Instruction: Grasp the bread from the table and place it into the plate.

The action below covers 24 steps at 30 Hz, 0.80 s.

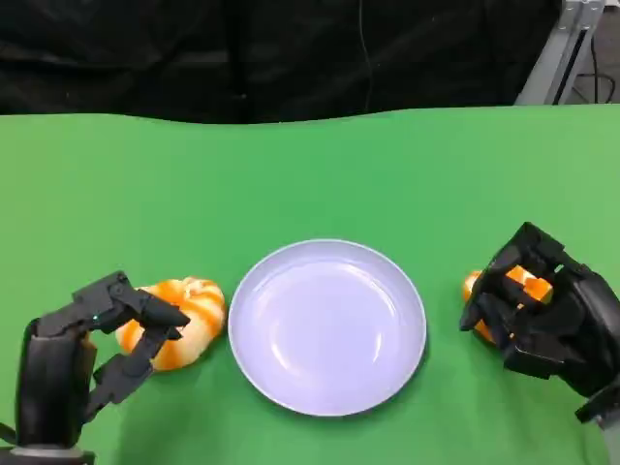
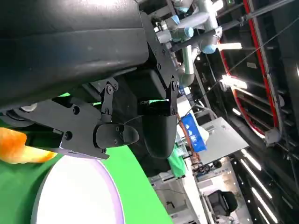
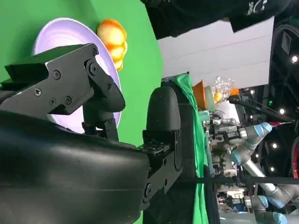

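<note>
A round orange-and-white striped bread (image 1: 184, 320) lies on the green table just left of the empty white plate (image 1: 329, 387). My left hand (image 1: 92, 349) sits at the bread's left side, one finger reaching over its top and another along its front, their tips close together. In the left wrist view that bread (image 2: 16, 148) shows beside the plate (image 2: 70, 196) under my left hand (image 2: 103, 130). Right of the plate, my right hand (image 1: 547, 315) hovers empty above a second orange bread (image 1: 518, 283), mostly covering it. The right wrist view shows the plate (image 3: 44, 35) and the far bread (image 3: 113, 39).
The green table (image 1: 310, 174) runs back to a dark curtain. A metal frame (image 1: 567, 48) stands at the far right corner. In the wrist views, lab equipment and other robot arms (image 2: 196, 32) stand beyond the table.
</note>
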Motion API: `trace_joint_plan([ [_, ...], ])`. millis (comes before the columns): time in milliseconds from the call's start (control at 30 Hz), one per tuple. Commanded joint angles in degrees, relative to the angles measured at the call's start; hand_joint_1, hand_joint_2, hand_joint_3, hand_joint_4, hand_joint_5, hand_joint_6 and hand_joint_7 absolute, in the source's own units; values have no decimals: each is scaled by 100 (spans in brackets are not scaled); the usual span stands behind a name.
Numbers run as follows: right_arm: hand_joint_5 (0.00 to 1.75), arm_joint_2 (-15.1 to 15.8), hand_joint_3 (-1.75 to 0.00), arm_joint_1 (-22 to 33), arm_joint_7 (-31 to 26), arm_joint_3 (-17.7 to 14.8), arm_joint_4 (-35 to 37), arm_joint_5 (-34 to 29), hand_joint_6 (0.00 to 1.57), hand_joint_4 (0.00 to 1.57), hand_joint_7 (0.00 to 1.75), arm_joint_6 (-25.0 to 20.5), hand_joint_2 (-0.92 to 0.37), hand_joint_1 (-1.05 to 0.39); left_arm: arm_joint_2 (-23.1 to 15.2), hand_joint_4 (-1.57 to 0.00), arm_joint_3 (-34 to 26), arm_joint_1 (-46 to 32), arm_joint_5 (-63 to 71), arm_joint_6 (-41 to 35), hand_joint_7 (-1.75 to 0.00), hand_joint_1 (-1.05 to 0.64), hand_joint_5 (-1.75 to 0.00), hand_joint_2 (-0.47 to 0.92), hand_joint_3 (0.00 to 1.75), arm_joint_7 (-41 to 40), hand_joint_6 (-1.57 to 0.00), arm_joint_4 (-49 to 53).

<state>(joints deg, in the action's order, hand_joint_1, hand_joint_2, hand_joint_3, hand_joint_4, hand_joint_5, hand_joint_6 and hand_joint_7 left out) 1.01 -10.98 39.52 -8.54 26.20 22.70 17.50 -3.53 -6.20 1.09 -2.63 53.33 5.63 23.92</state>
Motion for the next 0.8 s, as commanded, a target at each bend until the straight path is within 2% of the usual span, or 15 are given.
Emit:
trace_joint_plan([
  [33,175,86,-114,-70,-20,-46,11,7,37,46,161,54,-66,12,-93,-83,-39,10,-39,102,-30,-3,-74,92,22,36,-104,101],
  [67,175,85,-114,-74,-12,-51,20,12,37,46,161,65,-66,12,-104,-84,-38,28,-50,149,-23,-4,-68,92,20,58,-107,153],
  [100,175,84,-113,-78,-3,-54,26,19,37,46,161,71,-66,11,-115,-87,-34,44,-67,191,-11,-8,-44,92,15,82,-102,198],
  [167,175,87,-113,-87,2,-60,42,24,37,46,161,71,-65,11,-126,-88,-4,73,-182,239,-3,-13,-20,92,11,190,-95,271],
  [233,175,93,-113,-83,-41,-55,24,5,37,45,161,30,-66,11,-138,-85,17,45,-246,168,-1,-17,-13,92,9,274,-88,237],
  [400,175,92,-113,-91,9,-64,31,57,37,45,160,3,-67,13,-222,-76,30,-32,-181,74,0,-29,-3,92,8,370,-69,158],
  [567,175,90,-113,-89,40,-68,28,72,37,45,160,6,-66,11,-315,-71,-46,-40,166,121,0,-41,0,92,9,252,-61,183],
  [633,175,87,-113,-80,17,-64,1,66,37,45,160,-21,-66,12,-392,-60,-107,-58,513,83,0,-52,0,92,11,103,-55,159],
  [800,175,94,-114,-89,35,-69,40,49,37,45,160,35,-67,13,-647,-53,-303,-125,2091,28,0,-70,0,92,12,-795,-49,35],
])
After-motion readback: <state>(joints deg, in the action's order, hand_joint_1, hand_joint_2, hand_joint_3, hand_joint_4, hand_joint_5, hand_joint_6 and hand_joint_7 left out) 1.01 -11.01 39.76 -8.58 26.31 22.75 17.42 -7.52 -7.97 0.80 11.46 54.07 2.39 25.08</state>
